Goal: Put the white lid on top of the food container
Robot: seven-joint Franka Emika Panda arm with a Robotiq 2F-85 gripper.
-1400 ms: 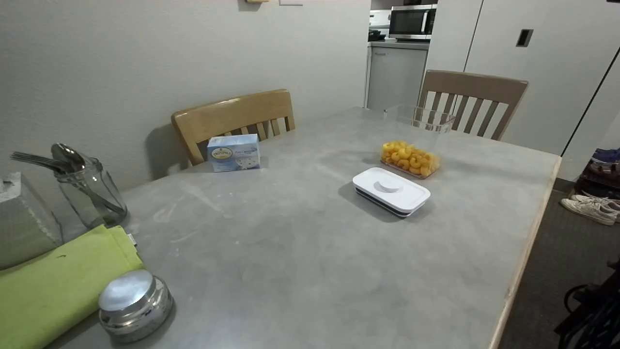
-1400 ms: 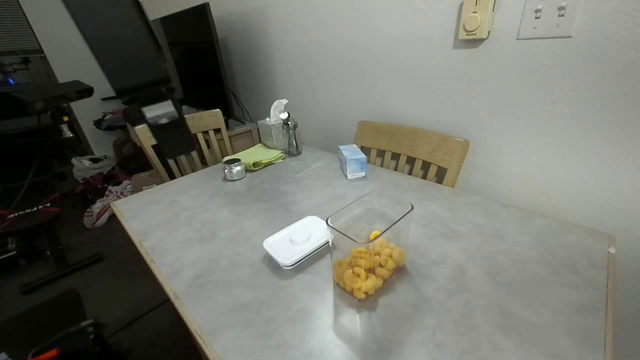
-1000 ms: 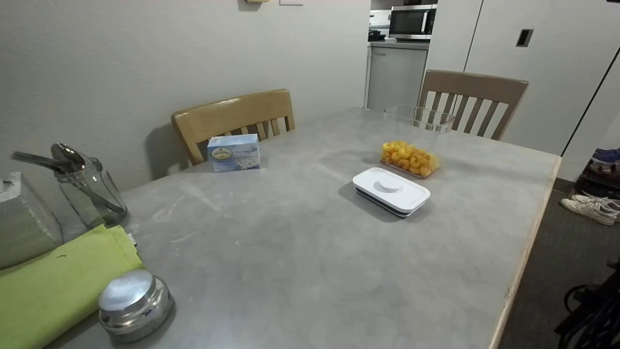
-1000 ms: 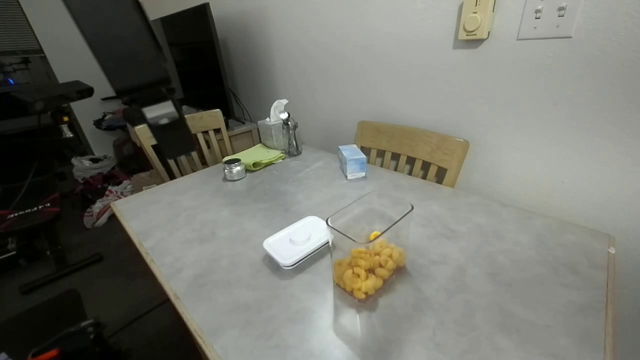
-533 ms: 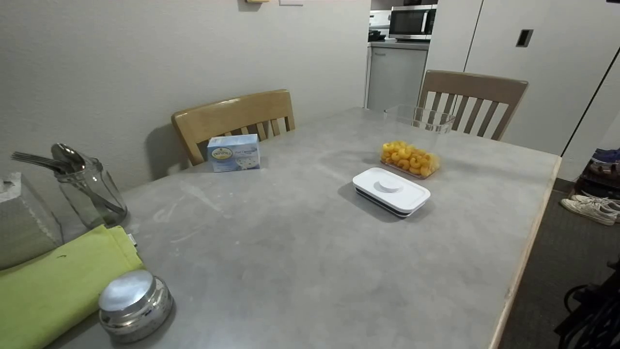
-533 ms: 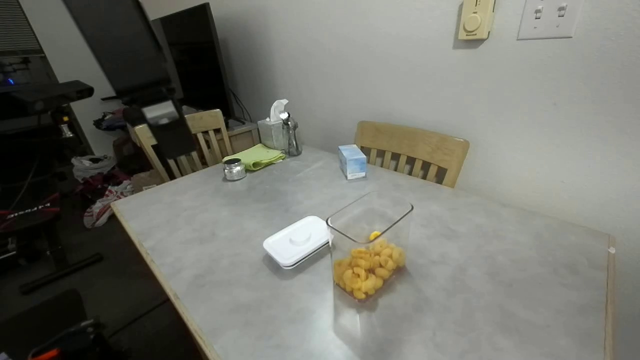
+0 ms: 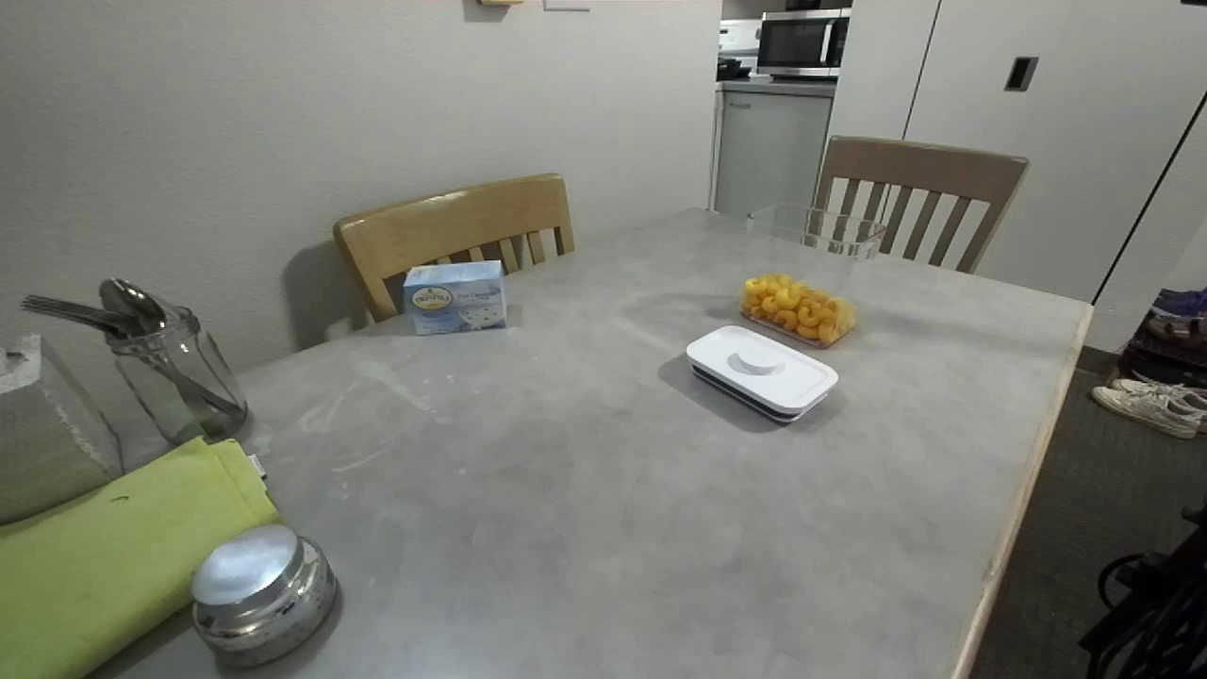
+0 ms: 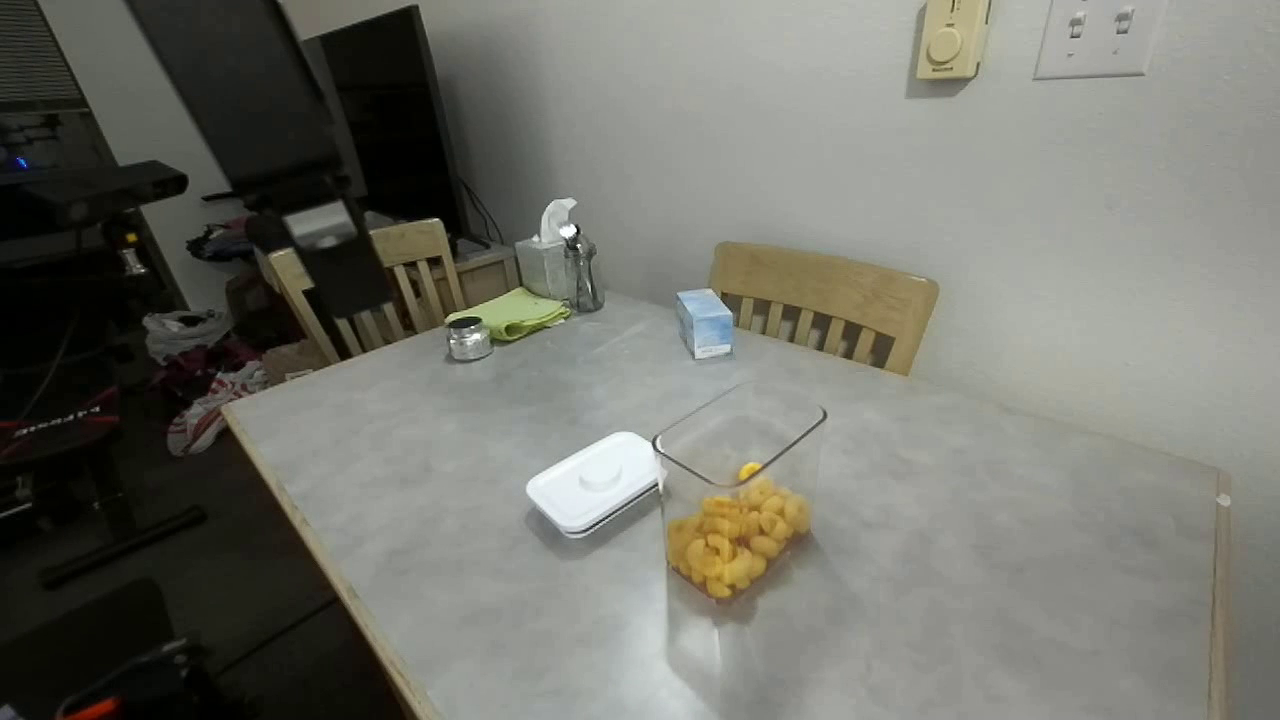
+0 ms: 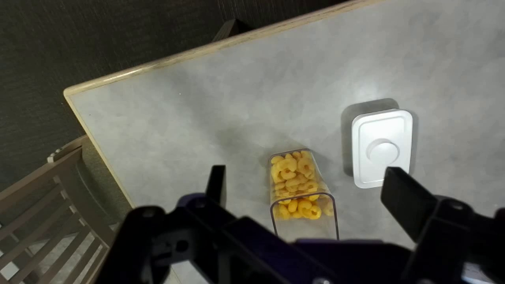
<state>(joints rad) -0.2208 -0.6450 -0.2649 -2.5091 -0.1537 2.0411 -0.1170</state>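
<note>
The white lid (image 7: pixel 762 370) lies flat on the grey table, round knob upward, a dark seal showing under its rim. Beside it, apart, stands the food container (image 8: pixel 738 535), a clear upright tub with an uncovered top and yellow pasta at the bottom. From above, in the wrist view, my gripper (image 9: pixel 307 169) has its fingers spread wide with nothing held. Between them in that picture appears the food container (image 9: pixel 294 177); the right finger covers a corner of the white lid (image 9: pixel 382 148). A blurred dark piece (image 8: pixel 335 255), seemingly of the gripper, hangs in an exterior view.
A blue tea box (image 7: pixel 457 298) stands near the wall-side chair (image 7: pixel 462 222). At the far end are a silver jar (image 8: pixel 469 339), a green cloth (image 8: pixel 515 314), a glass jar of cutlery (image 7: pixel 179 377) and a tissue box (image 8: pixel 542 268). The table's wooden edge (image 9: pixel 205 49) crosses the wrist view.
</note>
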